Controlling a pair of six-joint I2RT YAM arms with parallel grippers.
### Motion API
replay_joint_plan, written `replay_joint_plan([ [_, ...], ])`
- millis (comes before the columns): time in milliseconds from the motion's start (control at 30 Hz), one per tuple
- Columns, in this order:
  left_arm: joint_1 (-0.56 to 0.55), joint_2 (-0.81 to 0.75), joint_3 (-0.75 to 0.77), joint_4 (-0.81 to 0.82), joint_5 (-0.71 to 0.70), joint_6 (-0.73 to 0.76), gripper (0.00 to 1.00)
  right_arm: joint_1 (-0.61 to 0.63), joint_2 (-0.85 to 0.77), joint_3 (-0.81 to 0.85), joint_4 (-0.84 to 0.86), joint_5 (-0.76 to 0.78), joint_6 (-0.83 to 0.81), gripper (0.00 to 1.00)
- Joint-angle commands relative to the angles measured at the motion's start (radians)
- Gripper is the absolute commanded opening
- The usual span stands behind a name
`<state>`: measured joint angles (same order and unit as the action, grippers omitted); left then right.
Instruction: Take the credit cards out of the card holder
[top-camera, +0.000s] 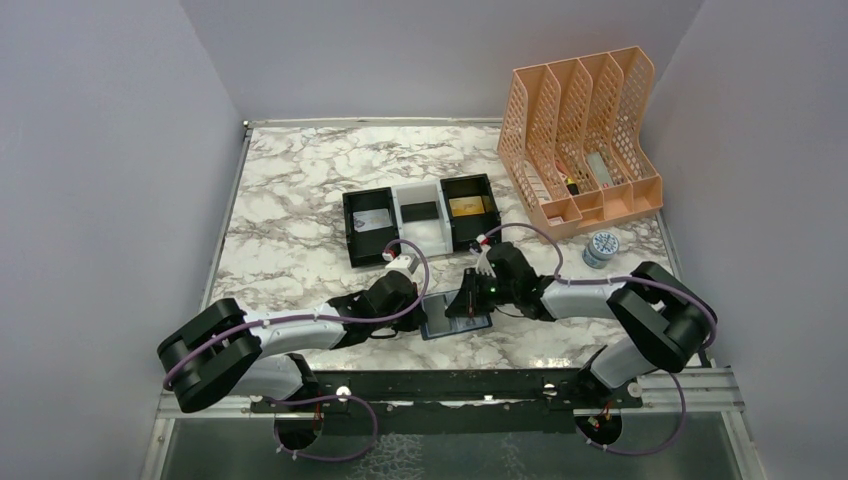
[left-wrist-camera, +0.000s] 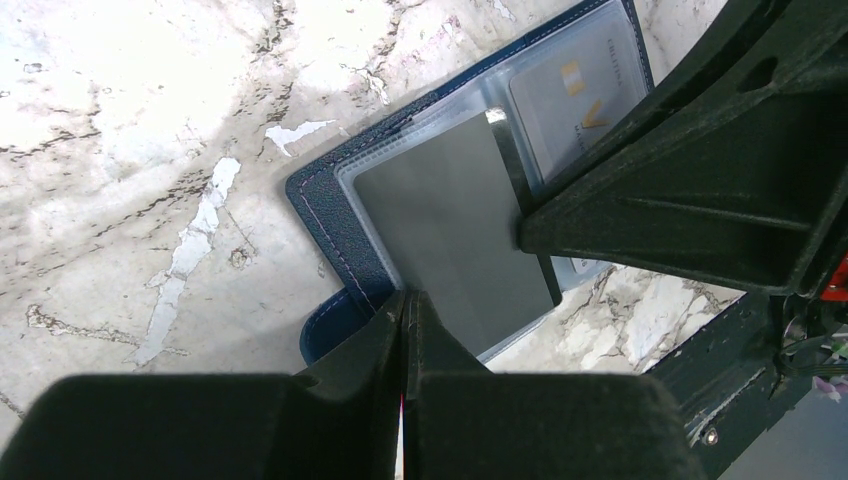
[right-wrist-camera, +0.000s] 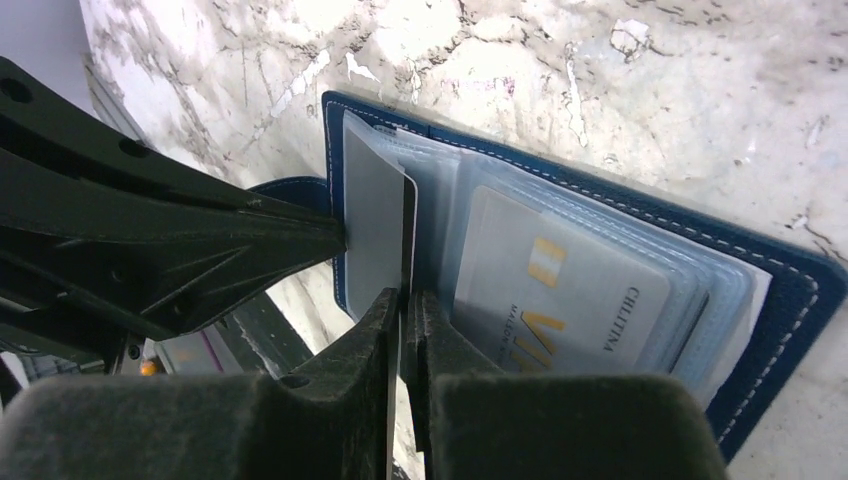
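Note:
The navy card holder (top-camera: 478, 326) lies open on the marble between both grippers. A silver-grey credit card (right-wrist-camera: 375, 225) stands up from its clear sleeves, and my right gripper (right-wrist-camera: 404, 300) is shut on that card's near edge. The same card (left-wrist-camera: 450, 235) shows flat and grey in the left wrist view. My left gripper (left-wrist-camera: 408, 298) is shut at the card holder's (left-wrist-camera: 330, 215) near edge, pinching the clear sleeve beside the side tab. A pale card with gold marks (right-wrist-camera: 560, 290) sits in a right-hand pocket.
A black-and-white three-compartment tray (top-camera: 420, 238) stands behind the card holder, with a pale, a dark and a gold flat piece in it. A tall peach file rack (top-camera: 585, 130) is at the back right, with a small round tin (top-camera: 601, 248) in front of it.

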<state>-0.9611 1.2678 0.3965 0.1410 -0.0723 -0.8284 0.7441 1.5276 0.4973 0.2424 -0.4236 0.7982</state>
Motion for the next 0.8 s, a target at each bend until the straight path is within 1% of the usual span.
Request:
replay_joint_plan([
  [0, 0.004, -0.017, -0.025, -0.062, -0.024, 0.011, 0.03, -0.001, -0.049, -0.026, 0.064, 0.017, 0.037, 0.06],
  [133, 0.004, -0.019, -0.027, -0.071, -0.029, 0.012, 0.03, -0.014, -0.068, -0.019, 0.041, 0.008, 0.020, 0.01],
  [400, 0.004, -0.006, -0.024, -0.070, -0.031, 0.014, 0.02, -0.048, -0.064, -0.042, 0.065, -0.074, 0.024, 0.01],
  [633, 0.004, -0.007, -0.023, -0.065, -0.026, 0.014, 0.02, -0.065, -0.019, -0.056, 0.135, -0.147, 0.055, 0.10],
  [767, 0.004, -0.007, -0.022, -0.064, -0.024, 0.014, 0.02, -0.066, 0.003, -0.052, 0.149, -0.143, 0.080, 0.10],
])
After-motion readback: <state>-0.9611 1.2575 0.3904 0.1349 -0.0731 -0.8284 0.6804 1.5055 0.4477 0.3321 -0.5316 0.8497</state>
